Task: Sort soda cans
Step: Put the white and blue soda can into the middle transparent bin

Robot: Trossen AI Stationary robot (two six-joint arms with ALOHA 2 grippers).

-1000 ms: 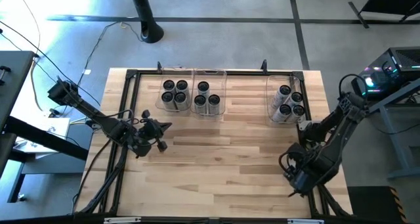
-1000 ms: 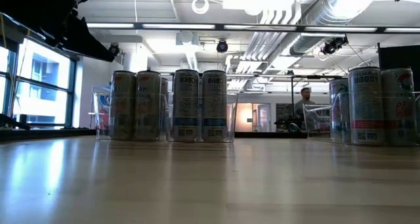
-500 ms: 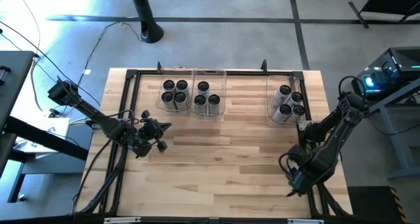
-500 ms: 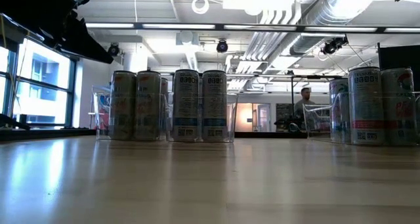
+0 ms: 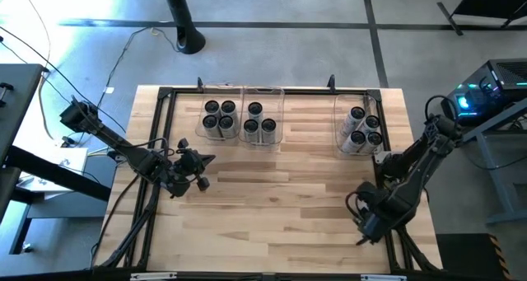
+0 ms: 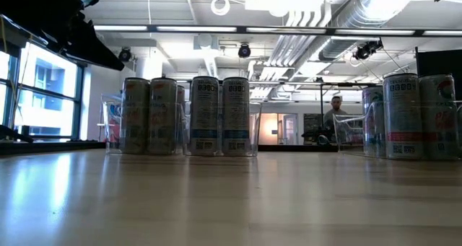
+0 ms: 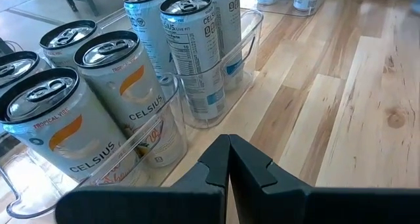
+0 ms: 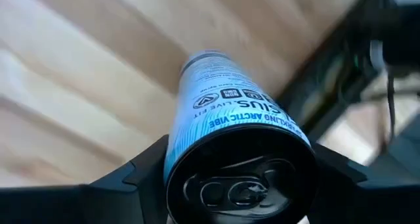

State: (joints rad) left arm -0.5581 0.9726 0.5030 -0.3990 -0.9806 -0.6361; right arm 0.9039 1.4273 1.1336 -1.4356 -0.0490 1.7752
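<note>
At the near right corner of the wooden tabletop (image 5: 288,207), the right end effector (image 5: 368,223) grips one blue-and-white Celsius can (image 8: 226,119), probably the last; the others fill three clear plastic bins (image 5: 262,116) along the far edge. Left end effector (image 5: 200,170) is closed, idle.

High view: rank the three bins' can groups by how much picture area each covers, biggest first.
1. Right bin cans and left bin cans: look alike, no ranking between them.
2. Middle bin cans: smallest group.

Wide bare table (image 5: 280,199) across the frame's middle for me; bins (image 5: 262,138) of cans (image 5: 254,110) block the upper edge.
</note>
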